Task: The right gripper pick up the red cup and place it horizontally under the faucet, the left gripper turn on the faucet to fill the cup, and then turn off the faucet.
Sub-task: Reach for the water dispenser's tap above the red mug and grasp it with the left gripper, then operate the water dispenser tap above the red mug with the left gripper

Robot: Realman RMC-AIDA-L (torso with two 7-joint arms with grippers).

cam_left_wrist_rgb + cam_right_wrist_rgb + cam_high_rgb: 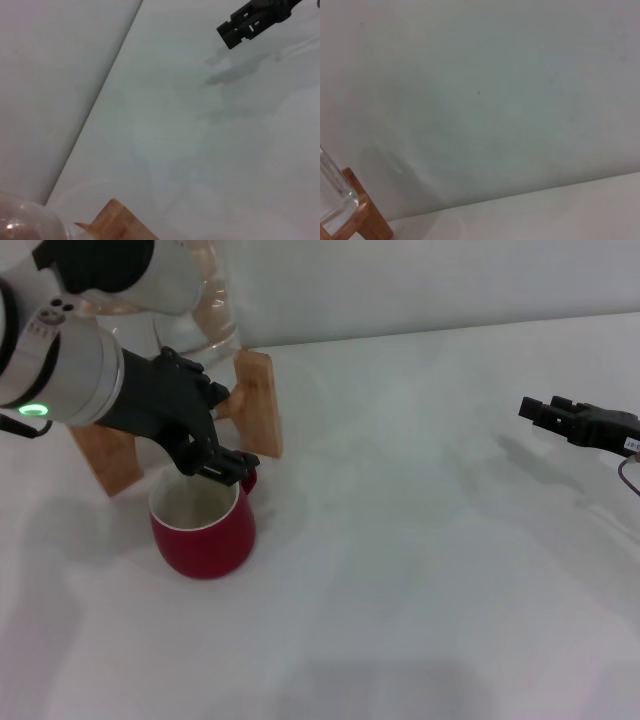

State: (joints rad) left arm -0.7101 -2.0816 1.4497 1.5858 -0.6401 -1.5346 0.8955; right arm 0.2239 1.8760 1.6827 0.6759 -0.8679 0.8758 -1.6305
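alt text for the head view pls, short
The left gripper reaches down over the rim of an upright red cup standing on a white table in front of a wooden stand holding a glass jar. The right gripper hangs apart at the table's right edge.

1. The place looked like a robot test bench or lab: a bare white table (pixel 420 540) ran to a plain white wall (pixel 420 280) at twelve o'clock.
2. Only staged props stood there, a wooden stand (pixel 258 400) and glass jar (pixel 215 300) at ten o'clock.

Grey-white left arm (pixel 70 370); green light (pixel 33 410)
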